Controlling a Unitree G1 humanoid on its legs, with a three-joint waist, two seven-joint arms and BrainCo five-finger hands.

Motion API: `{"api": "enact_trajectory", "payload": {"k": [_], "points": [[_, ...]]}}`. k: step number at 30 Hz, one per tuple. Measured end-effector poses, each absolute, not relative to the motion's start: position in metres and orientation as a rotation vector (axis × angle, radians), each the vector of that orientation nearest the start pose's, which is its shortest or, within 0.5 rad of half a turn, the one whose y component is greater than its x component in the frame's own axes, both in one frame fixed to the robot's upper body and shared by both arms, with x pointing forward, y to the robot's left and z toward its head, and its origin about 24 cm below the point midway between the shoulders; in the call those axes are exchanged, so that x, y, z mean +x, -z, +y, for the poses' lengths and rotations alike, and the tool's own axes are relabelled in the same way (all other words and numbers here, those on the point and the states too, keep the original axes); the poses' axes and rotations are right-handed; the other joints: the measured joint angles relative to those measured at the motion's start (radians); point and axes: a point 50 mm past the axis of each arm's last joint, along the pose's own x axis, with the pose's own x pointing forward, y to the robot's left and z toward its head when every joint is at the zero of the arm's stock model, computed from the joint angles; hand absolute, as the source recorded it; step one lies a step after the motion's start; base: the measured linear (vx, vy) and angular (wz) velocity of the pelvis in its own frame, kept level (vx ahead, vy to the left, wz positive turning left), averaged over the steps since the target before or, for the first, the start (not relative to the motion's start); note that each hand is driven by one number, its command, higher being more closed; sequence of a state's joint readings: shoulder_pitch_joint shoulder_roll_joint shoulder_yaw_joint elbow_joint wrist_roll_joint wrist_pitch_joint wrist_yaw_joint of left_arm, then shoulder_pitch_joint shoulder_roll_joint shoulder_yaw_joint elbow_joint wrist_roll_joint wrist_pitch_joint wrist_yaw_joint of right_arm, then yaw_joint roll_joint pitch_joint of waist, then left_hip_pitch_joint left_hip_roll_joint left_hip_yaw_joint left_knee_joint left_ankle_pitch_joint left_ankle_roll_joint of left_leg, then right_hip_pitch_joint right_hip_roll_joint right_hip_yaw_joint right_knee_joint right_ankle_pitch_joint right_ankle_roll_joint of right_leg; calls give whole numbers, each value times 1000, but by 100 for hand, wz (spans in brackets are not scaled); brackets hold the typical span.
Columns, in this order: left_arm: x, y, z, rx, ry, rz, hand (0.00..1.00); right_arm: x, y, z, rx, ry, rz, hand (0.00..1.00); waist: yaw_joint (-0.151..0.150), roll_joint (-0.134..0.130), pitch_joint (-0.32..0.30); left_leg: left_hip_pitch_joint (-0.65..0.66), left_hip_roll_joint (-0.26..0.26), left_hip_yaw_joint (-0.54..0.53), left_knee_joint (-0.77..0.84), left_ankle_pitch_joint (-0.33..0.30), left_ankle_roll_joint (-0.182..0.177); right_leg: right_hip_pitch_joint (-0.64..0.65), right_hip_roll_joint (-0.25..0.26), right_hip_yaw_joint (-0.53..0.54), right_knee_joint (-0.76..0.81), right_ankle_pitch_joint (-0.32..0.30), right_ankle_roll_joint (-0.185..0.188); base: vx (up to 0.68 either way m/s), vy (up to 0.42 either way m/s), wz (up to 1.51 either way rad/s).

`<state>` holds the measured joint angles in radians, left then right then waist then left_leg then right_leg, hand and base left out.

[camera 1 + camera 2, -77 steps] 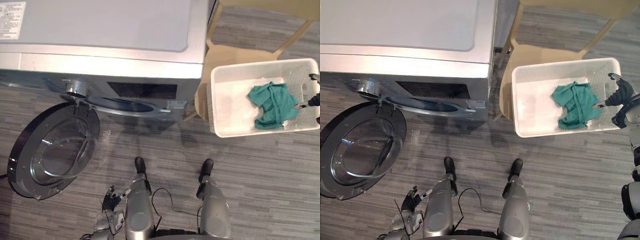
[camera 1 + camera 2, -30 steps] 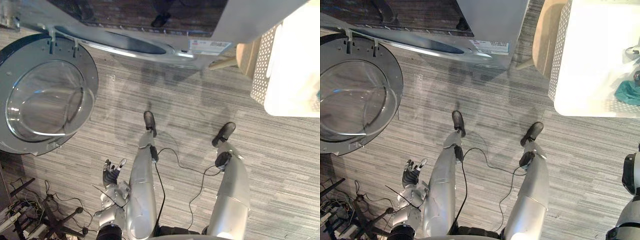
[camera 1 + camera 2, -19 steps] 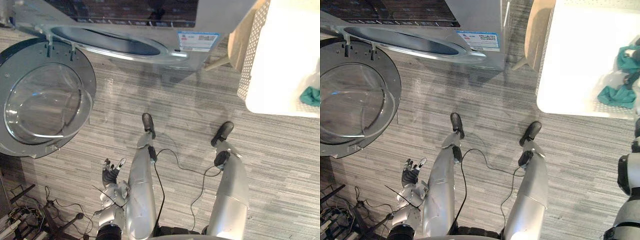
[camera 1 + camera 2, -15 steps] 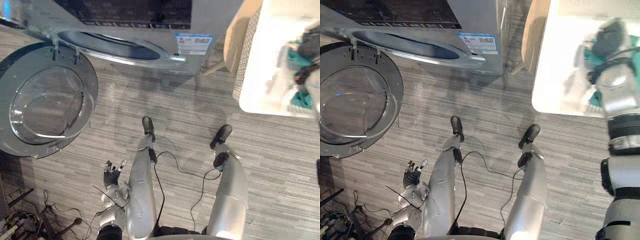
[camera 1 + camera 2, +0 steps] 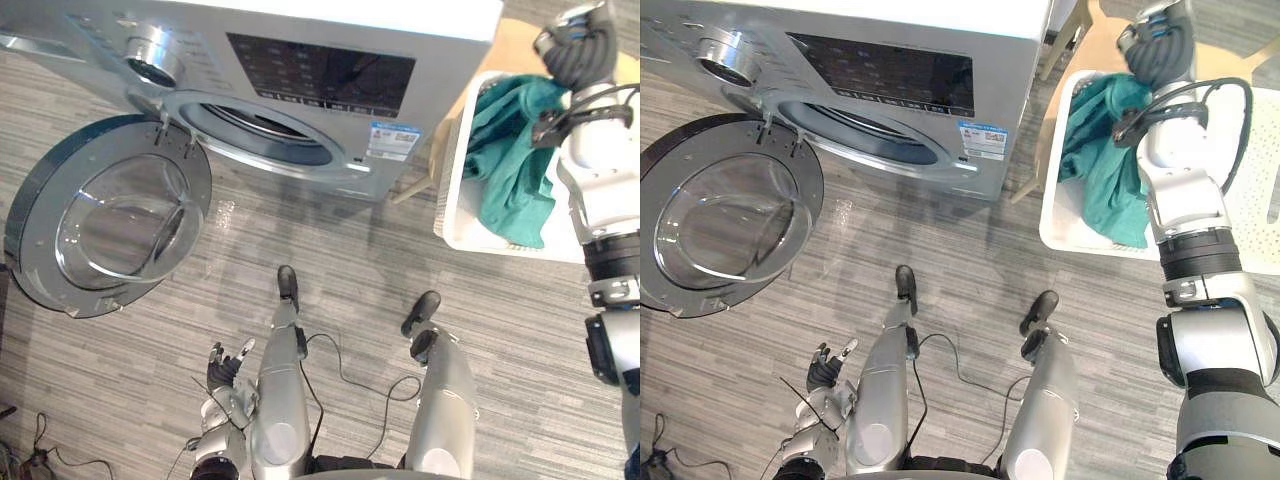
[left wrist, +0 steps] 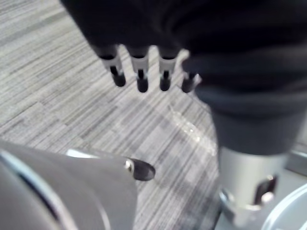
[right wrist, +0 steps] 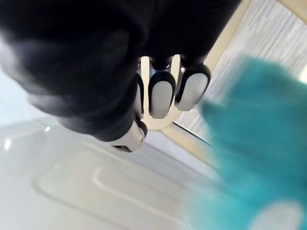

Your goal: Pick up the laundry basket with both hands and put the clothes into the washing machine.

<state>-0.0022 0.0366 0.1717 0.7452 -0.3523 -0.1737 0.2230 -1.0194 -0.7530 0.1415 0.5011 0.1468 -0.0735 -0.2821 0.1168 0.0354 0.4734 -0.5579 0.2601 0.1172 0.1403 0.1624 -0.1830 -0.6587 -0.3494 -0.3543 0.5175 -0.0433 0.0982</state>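
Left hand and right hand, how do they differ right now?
The left hand hangs low over the grey floor, far from the white basket; the right hand is up at the basket's far side, beside the green cloth. The left hand's fingers are straight and hold nothing; whether the right hand grips anything is unclear. Both wear a dark ribbed cover.

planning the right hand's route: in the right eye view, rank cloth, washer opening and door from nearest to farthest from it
From the right hand, high on the right:
1. cloth, just below it in the basket.
2. opening, off to the left in the washer front.
3. door, open at the far left.
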Motion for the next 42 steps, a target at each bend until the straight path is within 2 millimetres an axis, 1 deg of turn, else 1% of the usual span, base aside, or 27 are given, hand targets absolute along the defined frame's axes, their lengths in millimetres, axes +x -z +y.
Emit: {"api": "enact_trajectory", "payload": {"k": [2, 3, 4, 5, 6, 8, 9, 13, 14, 15, 17, 21, 24, 25, 26, 28, 30, 32, 34, 42], "points": [[184, 103, 211, -260, -546, 580, 0, 359, -318, -257, -480, 388, -658, 100, 2, -7, -4, 16, 0, -3, -5, 1, -1, 13, 2, -1, -2, -1, 2, -3, -22, 7], [181, 106, 213, -251, -552, 595, 0, 360, -317, -263, -471, 410, -642, 100, 5, -14, -7, 34, 0, -6, -8, 1, -1, 39, 4, -4, -15, -1, 2, -2, -25, 4], [181, 106, 214, -250, -552, 596, 0, 361, -316, -264, -470, 413, -639, 100, 4, -15, -8, 38, 0, -6, -10, 1, -1, 43, 5, -5, -17, -1, 2, -2, -28, 3], [179, 107, 215, -244, -555, 604, 0, 362, -313, -267, -467, 420, -621, 100, 6, -23, -12, 53, -1, -5, -17, 1, -1, 56, 5, -4, -23, -1, 3, 0, 0, 0], [179, 107, 215, -243, -555, 605, 0, 362, -312, -269, -461, 425, -615, 100, 4, -23, -12, 60, 0, -6, -20, 1, -2, 67, 7, -6, -29, 1, 5, 0, 0, 0], [178, 108, 216, -241, -557, 610, 0, 362, -310, -280, -421, 462, -591, 100, 5, -29, -14, 87, 0, -5, -23, 1, -2, 98, 12, -7, -42, 4, 10, 16, -13, 0], [177, 108, 216, -240, -558, 610, 0, 361, -310, -283, -415, 470, -589, 100, 5, -31, -14, 93, 1, -5, -24, 1, -2, 105, 14, -7, -46, 5, 11, 38, -34, -3], [175, 108, 223, -214, -563, 614, 0, 358, -308, -294, -390, 507, -582, 100, -6, -53, -13, 119, 2, 0, -33, 1, -2, 123, 18, 0, -54, 6, 12, 30, -38, -5], [173, 109, 224, -212, -566, 626, 0, 356, -304, -299, -382, 521, -569, 100, -18, -55, -13, 122, 3, 0, -33, 1, -2, 131, 20, -2, -61, 8, 14, 29, -31, 3], [172, 110, 225, -211, -567, 629, 0, 356, -300, -301, -382, 525, -559, 0, -20, -56, -13, 124, 3, 0, -34, 0, -2, 134, 21, -2, -64, 9, 15, 0, 0, 0], [168, 111, 228, -202, -573, 638, 0, 353, -283, -312, -380, 546, -507, 0, -22, -63, -11, 142, 2, 12, -36, 0, -2, 144, 22, 5, -70, 10, 17, 31, -23, -7], [164, 112, 231, -192, -581, 650, 0, 349, -258, -326, -377, 577, -430, 0, -23, -72, -7, 156, 7, 23, -44, -1, -2, 146, 32, 18, -84, 12, 17, 14, -28, -9], [161, 114, 235, -197, -601, 662, 0, 347, -247, -331, -375, 563, -393, 0, -32, -80, -4, 170, 7, 32, -57, 0, -2, 147, 34, 26, -87, 13, 18, 16, -28, -8], [160, 115, 236, -197, -604, 665, 0, 347, -245, -331, -377, 559, -386, 0, -35, -80, -4, 170, 7, 33, -57, 0, -2, 147, 34, 26, -87, 13, 18, 21, -24, -4], [158, 116, 236, -198, -608, 672, 0, 347, -241, -331, -376, 547, -373, 0, -45, -80, -4, 170, 6, 33, -57, 0, -2, 147, 34, 26, -88, 13, 19, 0, 0, 0], [157, 116, 237, -196, -609, 676, 0, 346, -232, -332, -379, 539, -346, 0, -48, -80, -4, 170, 6, 34, -58, -1, -2, 147, 35, 27, -90, 14, 19, 33, -22, -2], [157, 116, 237, -196, -609, 676, 0, 346, -224, -334, -383, 525, -318, 0, -49, -80, -4, 170, 6, 35, -58, -1, -2, 147, 35, 28, -91, 14, 19, 0, 0, 0], [157, 117, 237, -195, -609, 680, 0, 345, -211, -336, -383, 523, -270, 0, -48, -80, -4, 170, 6, 35, -59, -1, -2, 147, 35, 27, -94, 14, 20, 0, 0, 0], [156, 117, 238, -192, -609, 682, 0, 345, -202, -337, -383, 515, -236, 0, -48, -80, -4, 170, 5, 35, -62, -1, -2, 146, 35, 27, -95, 14, 20, 0, 0, 0], [152, 118, 241, -172, -605, 692, 0, 344, -167, -335, -398, 474, -121, 0, -48, -80, -4, 137, 3, 24, -58, -2, -2, 122, 32, 21, -89, 14, 20, 8, -6, 1]]}}
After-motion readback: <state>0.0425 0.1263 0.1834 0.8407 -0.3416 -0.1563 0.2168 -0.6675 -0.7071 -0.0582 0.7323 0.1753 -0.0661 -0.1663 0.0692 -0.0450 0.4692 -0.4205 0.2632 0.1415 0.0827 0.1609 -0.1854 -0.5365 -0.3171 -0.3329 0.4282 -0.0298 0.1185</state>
